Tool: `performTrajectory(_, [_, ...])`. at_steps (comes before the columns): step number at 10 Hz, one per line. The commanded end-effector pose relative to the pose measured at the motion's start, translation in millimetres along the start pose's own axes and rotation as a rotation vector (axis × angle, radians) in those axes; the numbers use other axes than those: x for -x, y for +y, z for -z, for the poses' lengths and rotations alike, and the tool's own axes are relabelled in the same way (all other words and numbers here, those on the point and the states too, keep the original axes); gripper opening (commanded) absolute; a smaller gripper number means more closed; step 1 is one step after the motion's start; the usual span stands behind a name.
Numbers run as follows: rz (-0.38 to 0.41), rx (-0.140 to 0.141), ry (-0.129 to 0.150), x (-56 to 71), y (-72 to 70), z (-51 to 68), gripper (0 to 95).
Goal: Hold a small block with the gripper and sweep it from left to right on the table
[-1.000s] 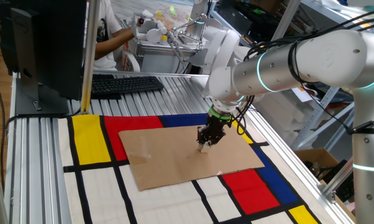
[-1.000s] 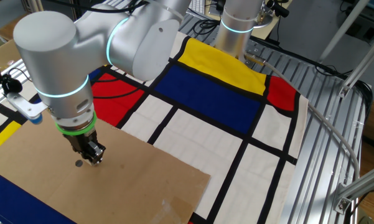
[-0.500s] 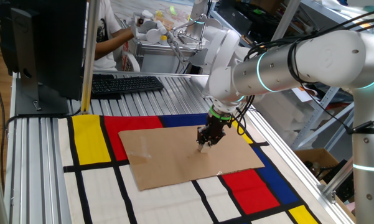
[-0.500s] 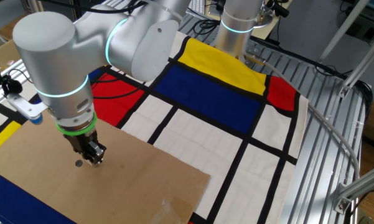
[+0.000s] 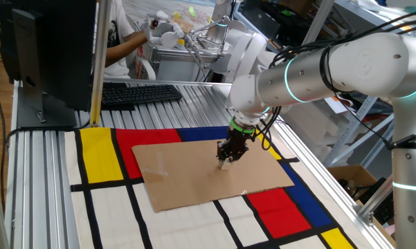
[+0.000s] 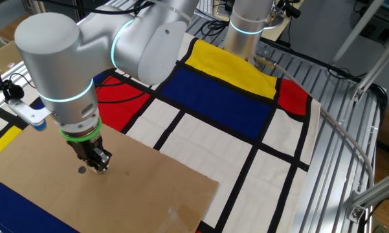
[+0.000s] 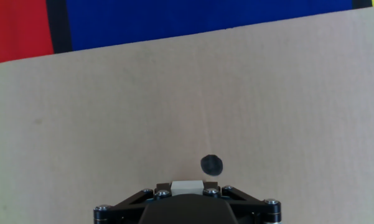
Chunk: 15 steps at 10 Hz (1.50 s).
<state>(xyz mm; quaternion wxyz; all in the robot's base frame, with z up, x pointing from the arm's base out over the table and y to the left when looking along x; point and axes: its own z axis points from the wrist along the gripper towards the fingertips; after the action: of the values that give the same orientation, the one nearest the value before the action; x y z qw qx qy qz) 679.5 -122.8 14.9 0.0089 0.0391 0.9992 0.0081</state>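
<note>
Fingers pointed straight down over the brown cardboard sheet, pinching the small block between the tips. Block: pale beige, low against the cardboard, just beside a small dark dot marked on the sheet. Cardboard laid flat on the surface, over a mat of red, yellow, blue and white panels with black lines. Black keyboard well apart, at the far edge.
</note>
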Motion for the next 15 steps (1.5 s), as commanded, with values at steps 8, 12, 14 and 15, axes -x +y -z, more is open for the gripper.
performTrajectory(8, [-0.011, 0.011, -0.002, -3.6, 13.2, -3.5, 0.0])
performTrajectory(12, [-0.018, 0.005, 0.001, -5.7, 18.9, -0.6, 0.0])
performTrajectory(14, [-0.032, 0.013, 0.002, -8.8, 25.3, -3.4, 0.0])
performTrajectory(15, [-0.033, 0.005, -0.002, -9.8, 27.2, -3.1, 0.0])
